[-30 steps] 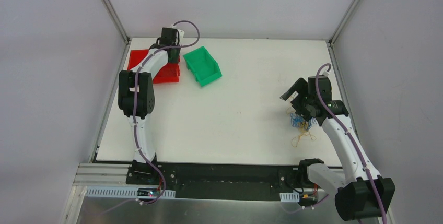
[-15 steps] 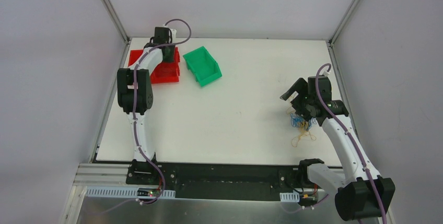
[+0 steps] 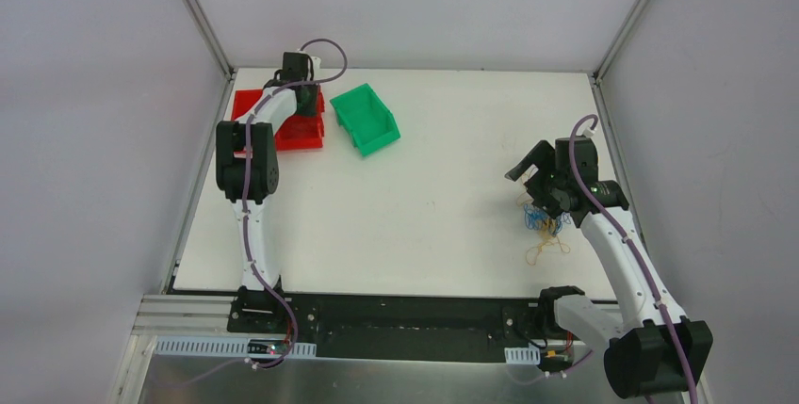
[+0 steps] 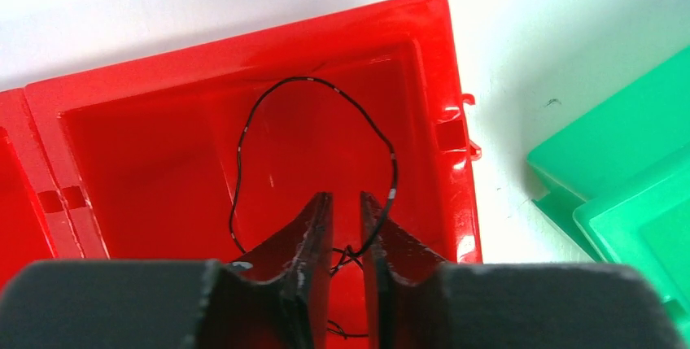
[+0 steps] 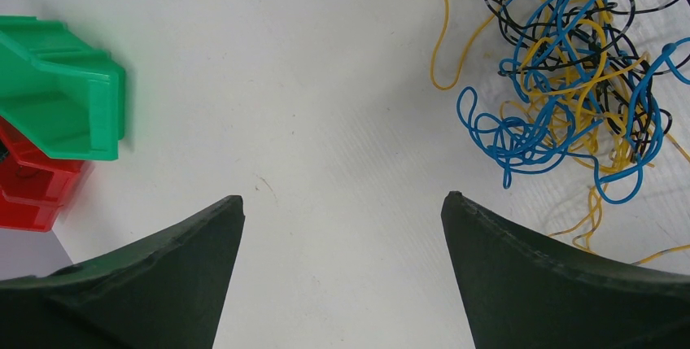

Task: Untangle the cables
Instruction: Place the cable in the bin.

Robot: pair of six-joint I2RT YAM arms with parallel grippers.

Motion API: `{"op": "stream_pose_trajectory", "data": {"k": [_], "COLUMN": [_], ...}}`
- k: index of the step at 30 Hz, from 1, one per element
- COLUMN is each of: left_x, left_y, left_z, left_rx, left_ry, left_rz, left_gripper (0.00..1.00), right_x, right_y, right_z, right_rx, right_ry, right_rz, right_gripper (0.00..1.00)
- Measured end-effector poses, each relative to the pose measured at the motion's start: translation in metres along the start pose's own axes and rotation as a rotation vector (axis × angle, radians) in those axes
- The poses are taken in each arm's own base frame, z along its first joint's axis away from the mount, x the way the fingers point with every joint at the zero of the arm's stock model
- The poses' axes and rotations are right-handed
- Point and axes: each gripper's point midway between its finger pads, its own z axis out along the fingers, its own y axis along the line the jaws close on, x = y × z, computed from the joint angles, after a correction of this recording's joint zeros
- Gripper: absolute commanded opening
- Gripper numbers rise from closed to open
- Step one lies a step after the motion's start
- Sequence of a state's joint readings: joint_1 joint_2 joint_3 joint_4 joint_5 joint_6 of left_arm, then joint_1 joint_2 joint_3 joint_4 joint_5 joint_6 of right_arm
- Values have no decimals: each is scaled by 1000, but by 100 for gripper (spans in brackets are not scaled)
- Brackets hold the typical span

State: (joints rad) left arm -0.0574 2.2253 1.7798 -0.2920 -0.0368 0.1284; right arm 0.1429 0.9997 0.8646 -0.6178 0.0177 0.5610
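The cables lie as a tangle (image 5: 569,80) of blue, yellow-orange and black wires at the table's right side (image 3: 544,220), with a yellow strand (image 3: 546,249) trailing toward me. My right gripper (image 5: 342,196) hovers open just left of the tangle (image 3: 532,183), with nothing between its fingers. One thin black wire (image 4: 301,80) loops across the floor of the red bin (image 4: 244,48). My left gripper (image 4: 346,196) hangs over that bin (image 3: 300,93). Its jaws stand a narrow gap apart, and the wire's knotted end lies in the gap.
A green bin (image 3: 366,118) sits tilted right of the red bin (image 3: 250,103) at the far left. It also shows in the left wrist view (image 4: 618,202) and the right wrist view (image 5: 57,97). White walls enclose the table.
My left arm lowered over the red bin, and its jaws have parted slightly from shut. The right arm and the tangle have not moved.
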Motion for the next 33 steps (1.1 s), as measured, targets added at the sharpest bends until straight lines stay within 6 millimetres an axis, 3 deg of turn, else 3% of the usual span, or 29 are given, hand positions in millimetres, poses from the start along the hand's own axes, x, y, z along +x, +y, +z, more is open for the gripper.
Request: {"op": "stream_pose_trajectory", "data": {"k": [9,25,30,33], "left_x": [-4,-51,-60,-63], "left_y": [3,16,6,-22], "left_z": [-9,-74,-112,-137], "left_rx": [-14,-41,-27,16], "left_ry": [-15,-159,-214,-253], "left_rz": [3,-11,-30,-44], "left_gripper": [27,43,60,75], "right_x": [0,0,-3,0], "right_y": [0,-1,-8,-20], "right_z": [0,1,3,10], "right_rx": [0,4,43,106], "right_ry": [1,-2,-17,1], "right_rz": [0,0,-12,-16], "right_gripper": [96,97,97,96]}}
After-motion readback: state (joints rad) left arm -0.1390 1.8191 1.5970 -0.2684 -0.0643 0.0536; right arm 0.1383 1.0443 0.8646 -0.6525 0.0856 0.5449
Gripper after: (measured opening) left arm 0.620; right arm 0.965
